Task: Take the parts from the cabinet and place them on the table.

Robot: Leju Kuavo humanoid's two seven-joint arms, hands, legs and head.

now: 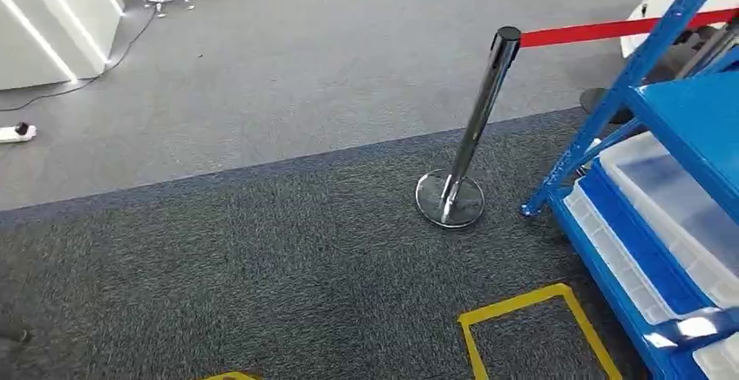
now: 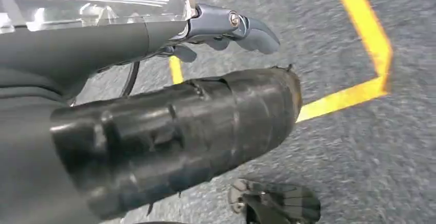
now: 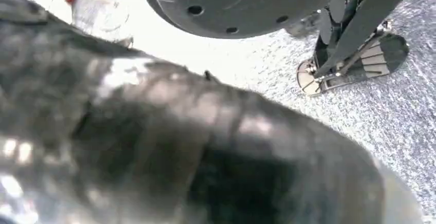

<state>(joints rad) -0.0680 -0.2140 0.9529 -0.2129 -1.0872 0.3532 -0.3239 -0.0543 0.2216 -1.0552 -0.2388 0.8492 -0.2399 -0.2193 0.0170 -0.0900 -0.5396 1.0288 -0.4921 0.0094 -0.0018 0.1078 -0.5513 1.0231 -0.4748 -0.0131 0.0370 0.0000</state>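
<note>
Left hand (image 2: 221, 31): hangs over the grey carpet, thumb and darker fingers curled forward, nothing in them; whether they close fully cannot be told. Right hand (image 3: 180, 152): a dark blurred bulk close to its wrist camera; finger state cannot be told.

Blue cabinet (image 1: 649, 57): at the right edge of the head view, clear plastic bins (image 1: 671, 197) on its shelves; parts inside too indistinct to make out.

Chrome barrier post (image 1: 475, 127): round base on the carpet, just left of the cabinet, red belt (image 1: 593, 31) running right from its top.

Yellow floor tape (image 1: 523, 306): an outline near the cabinet.

White power strip (image 1: 17, 132): far left, on the lighter carpet.
</note>
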